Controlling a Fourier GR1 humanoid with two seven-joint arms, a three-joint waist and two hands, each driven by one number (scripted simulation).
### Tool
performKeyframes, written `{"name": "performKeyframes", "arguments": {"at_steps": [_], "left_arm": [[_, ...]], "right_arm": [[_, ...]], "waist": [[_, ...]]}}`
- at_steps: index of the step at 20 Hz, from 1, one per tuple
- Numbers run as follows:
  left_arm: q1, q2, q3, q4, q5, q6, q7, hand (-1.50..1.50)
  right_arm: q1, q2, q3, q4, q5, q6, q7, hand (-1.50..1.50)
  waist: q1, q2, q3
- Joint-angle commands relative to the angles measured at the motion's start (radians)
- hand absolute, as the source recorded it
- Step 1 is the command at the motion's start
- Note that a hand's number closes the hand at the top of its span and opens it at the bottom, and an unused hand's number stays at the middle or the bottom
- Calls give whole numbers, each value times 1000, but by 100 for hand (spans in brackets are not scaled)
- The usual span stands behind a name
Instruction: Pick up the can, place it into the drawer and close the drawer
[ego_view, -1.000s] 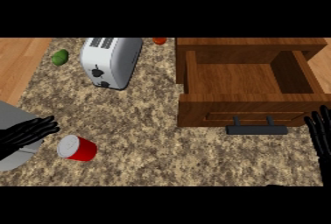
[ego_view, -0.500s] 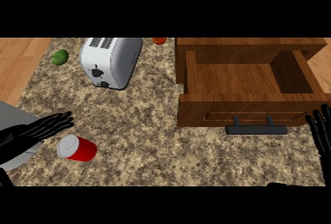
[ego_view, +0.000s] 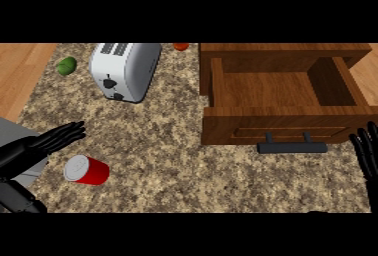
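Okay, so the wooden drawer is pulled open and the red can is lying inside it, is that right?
Not quite. The drawer is pulled open, but the red can is not inside it. The can stands upright on the counter, near the lower left, just below the open left hand. The head view shows this.

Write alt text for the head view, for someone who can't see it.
A red can sits on the counter just below the open left hand. The drawer stands open at upper right, and the right hand rests open at the right edge.
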Motion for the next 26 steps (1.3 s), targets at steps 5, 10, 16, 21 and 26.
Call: {"name": "performKeyframes", "arguments": {"at_steps": [5,10,16,21,26], "left_arm": [[-18,44,-68,132,-152,-86,-317,-150],[-31,82,-143,202,-218,-10,-434,-150],[-75,91,-238,328,-258,95,-534,-150],[-94,115,-309,404,-278,146,-612,-150],[-143,111,-360,551,-299,215,-695,-150]], "right_arm": [[3,-9,-3,-35,-18,18,22,-150],[10,24,33,-25,29,-4,2,-150],[-39,-2,-1,-3,0,3,23,-150],[-22,2,-5,7,10,6,3,-150],[-17,20,2,-26,-11,2,18,-150]], "waist": [[-7,2,-2],[-12,3,-2],[-17,5,-2],[-12,4,0],[-24,7,-2]]}}
